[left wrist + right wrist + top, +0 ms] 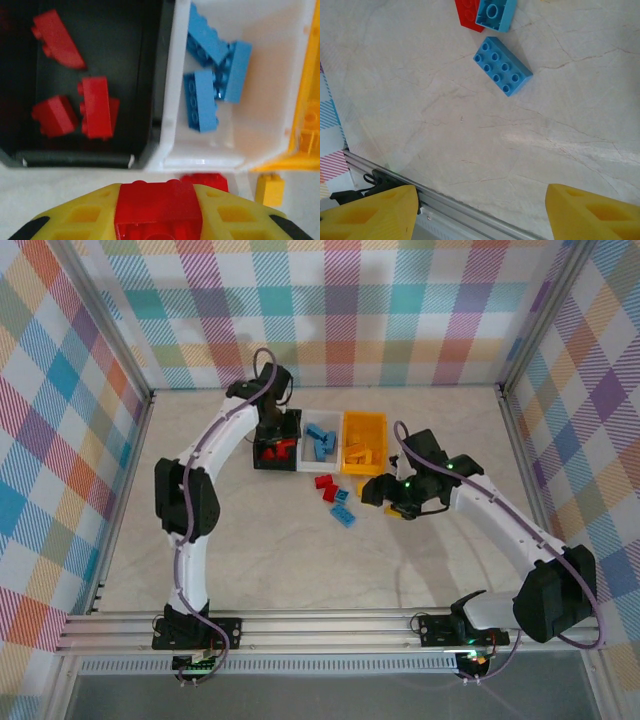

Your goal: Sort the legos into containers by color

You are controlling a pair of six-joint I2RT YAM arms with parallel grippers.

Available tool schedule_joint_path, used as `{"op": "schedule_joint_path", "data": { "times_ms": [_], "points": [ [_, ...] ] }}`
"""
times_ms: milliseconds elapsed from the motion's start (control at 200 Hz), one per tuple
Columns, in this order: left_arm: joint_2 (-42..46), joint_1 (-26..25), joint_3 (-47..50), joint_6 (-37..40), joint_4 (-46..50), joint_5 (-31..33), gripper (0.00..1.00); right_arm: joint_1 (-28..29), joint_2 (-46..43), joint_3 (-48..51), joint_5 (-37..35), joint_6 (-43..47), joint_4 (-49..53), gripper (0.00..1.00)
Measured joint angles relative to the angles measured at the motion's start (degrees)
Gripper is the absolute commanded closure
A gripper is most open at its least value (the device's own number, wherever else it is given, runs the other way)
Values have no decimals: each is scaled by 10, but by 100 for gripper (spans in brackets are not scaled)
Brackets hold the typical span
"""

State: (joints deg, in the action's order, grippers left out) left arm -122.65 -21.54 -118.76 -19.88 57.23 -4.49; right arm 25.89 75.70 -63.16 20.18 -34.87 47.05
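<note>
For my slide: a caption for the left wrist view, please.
Left pincer holding a red lego before the black bin of red legos and white bin of blue ones.

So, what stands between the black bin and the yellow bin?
The white bin, holding blue legos, sits directly between them; the top external view shows all three side by side.

No text, label, brand, number or sign can be read in any view. The legos (502,65), the containers (170,100) and the desk (470,140) show no legible marking.
</note>
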Motion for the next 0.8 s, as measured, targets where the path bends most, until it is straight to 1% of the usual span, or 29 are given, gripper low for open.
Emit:
{"op": "schedule_joint_path", "data": {
  "times_ms": [80, 175, 400, 460, 620, 725, 800],
  "points": [
    [-50, 6, -58, 0, 12, 1, 65, 0, 0, -8, -3, 14, 17, 31],
    [-93, 12, -99, 0, 22, 1, 64, 0, 3, -17, -7, 28, 33, 31],
    [-124, 28, -123, 0, 41, 1, 63, 0, 31, -22, -8, 47, 42, 31],
    [-127, 35, -127, 0, 43, 2, 60, 0, 42, -22, -7, 55, 43, 31],
    [-130, 46, -135, -3, 43, 8, 43, 4, 79, -25, -6, 78, 43, 31],
    [-133, 47, -141, -4, 46, 7, 37, 12, 114, -42, -9, 95, 45, 31],
    [-134, 47, -143, -4, 46, 7, 35, 25, 142, -59, -15, 110, 45, 31]
  ]
}}
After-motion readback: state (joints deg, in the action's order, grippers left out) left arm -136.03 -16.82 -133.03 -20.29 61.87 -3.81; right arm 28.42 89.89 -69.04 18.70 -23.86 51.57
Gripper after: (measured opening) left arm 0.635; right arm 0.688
